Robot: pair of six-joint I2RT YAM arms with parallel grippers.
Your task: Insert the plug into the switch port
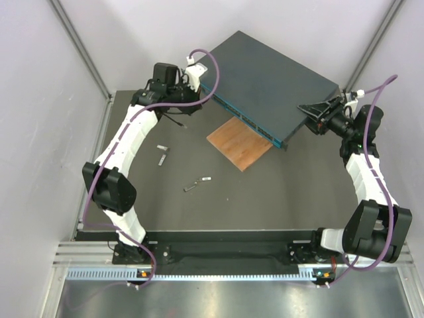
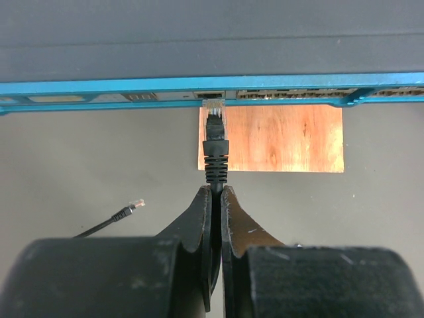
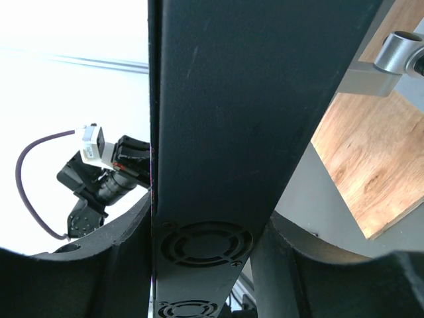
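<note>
Jaws of the left gripper [image 2: 216, 193] pinch the cable [image 2: 216, 164] just behind the plug [image 2: 214, 114], whose tip sits at the port [image 2: 212, 97] mouth, twelve o'clock of them. Right gripper [image 1: 317, 111] jaws clamp the switch [image 1: 265, 79] end. Insertion is in hand; the next move likely needs a straight push toward twelve.

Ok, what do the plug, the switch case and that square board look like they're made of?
The plug: clear, glossy plastic, see-through at the tip, with a black ribbed boot, likely rubbery. The switch case: probably painted metal, matte dark blue-grey, flat. The board: wood or wood veneer, orange-brown with visible grain, slight sheen.
</note>
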